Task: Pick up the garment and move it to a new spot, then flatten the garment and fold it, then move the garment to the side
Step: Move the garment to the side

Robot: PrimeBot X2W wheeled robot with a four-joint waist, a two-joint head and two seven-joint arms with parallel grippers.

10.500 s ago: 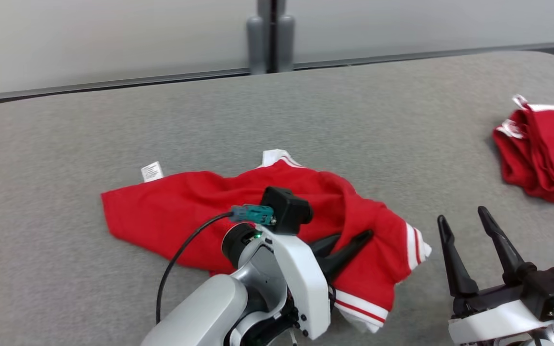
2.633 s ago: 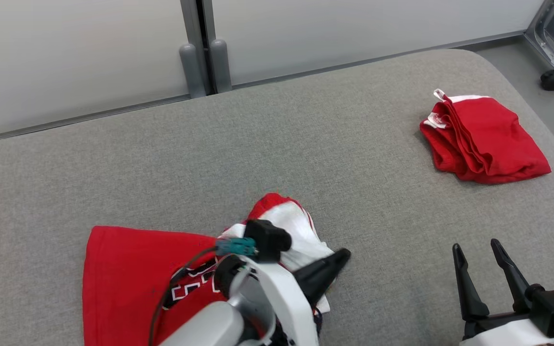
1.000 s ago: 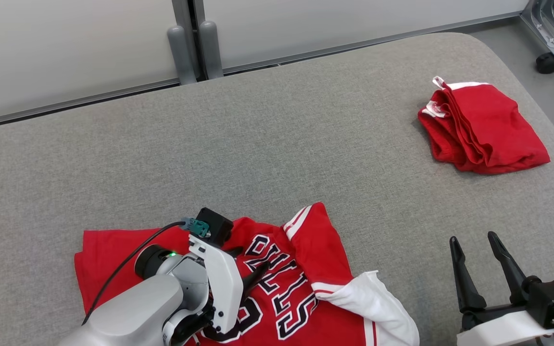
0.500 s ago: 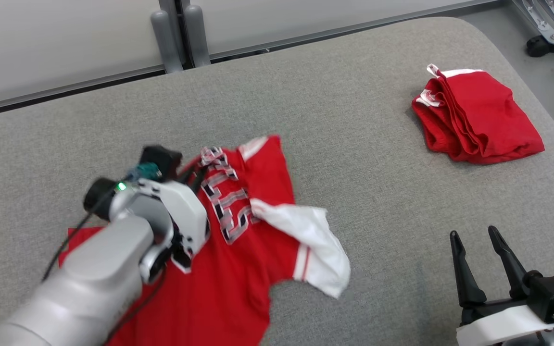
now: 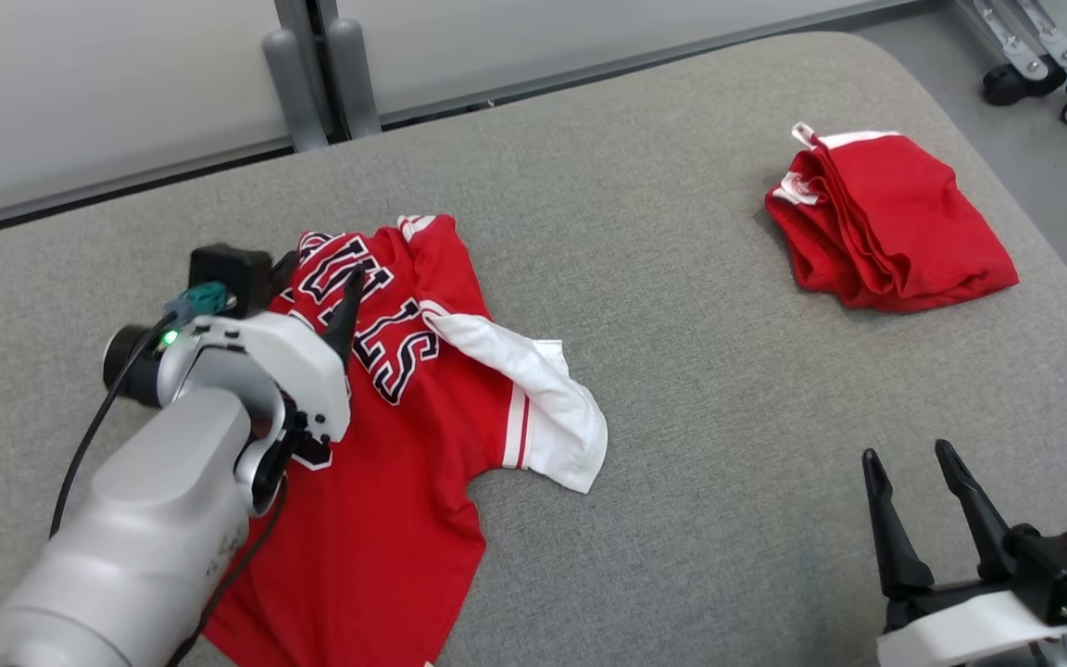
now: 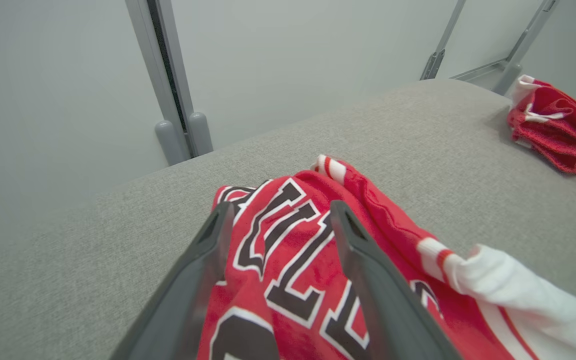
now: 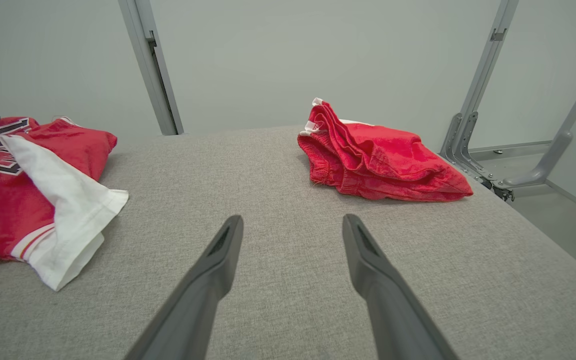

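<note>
Grey padded table (image 5: 682, 389): lettered red jersey (image 5: 404, 435) lies rumpled at left, white sleeve flipped over. Left gripper (image 6: 282, 207) hovers above it, jaws wide, empty; right gripper (image 7: 293, 220) wide, well apart. Relocation seemingly done; flattening, folding and the side move remain.

Right of the jersey (image 5: 404, 435), the table (image 5: 682, 306) lies bare up to the bundled red cloth (image 5: 885, 232); beyond the jersey stand two grey posts (image 5: 311, 74).
</note>
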